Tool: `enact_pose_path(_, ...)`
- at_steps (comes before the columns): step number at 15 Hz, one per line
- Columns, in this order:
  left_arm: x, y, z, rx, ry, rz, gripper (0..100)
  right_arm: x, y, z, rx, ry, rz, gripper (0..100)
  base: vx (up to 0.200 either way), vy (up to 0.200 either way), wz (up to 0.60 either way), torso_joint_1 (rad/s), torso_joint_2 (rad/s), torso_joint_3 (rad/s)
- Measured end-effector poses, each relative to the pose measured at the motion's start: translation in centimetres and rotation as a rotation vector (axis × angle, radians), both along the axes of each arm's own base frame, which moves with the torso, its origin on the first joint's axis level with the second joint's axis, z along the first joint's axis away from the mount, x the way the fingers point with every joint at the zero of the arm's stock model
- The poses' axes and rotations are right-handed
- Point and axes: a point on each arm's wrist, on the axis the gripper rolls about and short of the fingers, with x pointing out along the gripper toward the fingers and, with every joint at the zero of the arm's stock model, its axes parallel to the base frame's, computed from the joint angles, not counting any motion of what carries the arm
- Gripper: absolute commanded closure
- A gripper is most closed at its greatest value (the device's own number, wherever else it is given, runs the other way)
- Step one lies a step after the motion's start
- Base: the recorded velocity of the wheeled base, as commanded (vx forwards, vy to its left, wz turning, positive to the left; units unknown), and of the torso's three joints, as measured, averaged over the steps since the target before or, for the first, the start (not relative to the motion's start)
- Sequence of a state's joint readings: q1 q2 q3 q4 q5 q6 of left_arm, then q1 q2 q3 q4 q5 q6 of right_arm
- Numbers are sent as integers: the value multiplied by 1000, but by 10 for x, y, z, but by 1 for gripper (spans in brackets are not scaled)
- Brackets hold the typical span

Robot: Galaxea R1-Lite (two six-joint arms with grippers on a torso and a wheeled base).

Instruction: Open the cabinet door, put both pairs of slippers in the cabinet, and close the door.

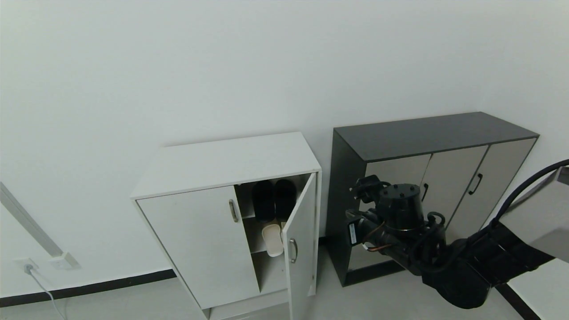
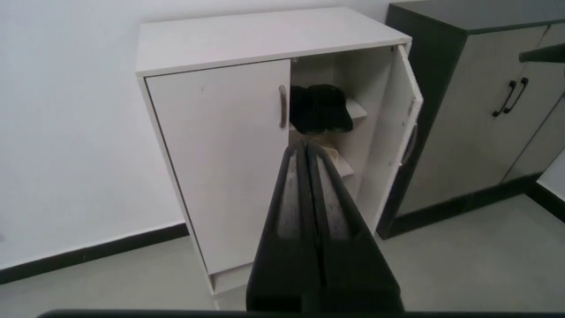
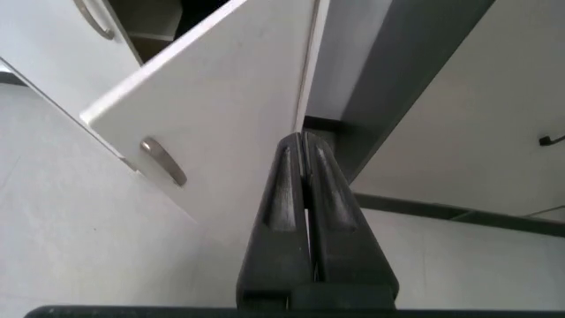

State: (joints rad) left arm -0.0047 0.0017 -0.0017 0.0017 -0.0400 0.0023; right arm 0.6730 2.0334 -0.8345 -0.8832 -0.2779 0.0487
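White cabinet, rt door ajar, black slippers, cream pair inside; L hand, R hand closed.

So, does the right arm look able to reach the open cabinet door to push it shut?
Probably yes: the right gripper, jaws shut, sits close to the outer face of the open door, with nothing between them.

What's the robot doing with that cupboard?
A robot is putting slippers away. The white cabinet has its right door open. Inside, black slippers sit on the upper shelf and pale slippers on the shelf below. The right gripper, shut, is close to the open door, which is not closed yet.
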Motion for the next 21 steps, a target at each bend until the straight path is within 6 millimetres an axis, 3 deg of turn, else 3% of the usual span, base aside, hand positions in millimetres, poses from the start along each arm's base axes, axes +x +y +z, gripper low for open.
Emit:
enact_pose_path(4, 0, 0, 0, 0, 0, 1, 100, -3, 3, 0, 1, 0, 15, 100, 0, 0, 600, 6, 6, -2)
enact_pose_path(12, 0, 0, 0, 1, 0, -1, 100, -8, 0, -10, -1, -19, 53, 100, 0, 0, 0, 0, 0, 0)
enact_pose_path(14, 0, 0, 0, 2, 0, 0, 100, -18, -7, -11, -5, 5, 90, 100, 0, 0, 0, 0, 0, 0)
enact_pose_path(21, 0, 0, 0, 2, 0, 0, 100, -68, -40, -26, -53, 124, 182, 100, 200, 0, 0, 0, 4, 4)
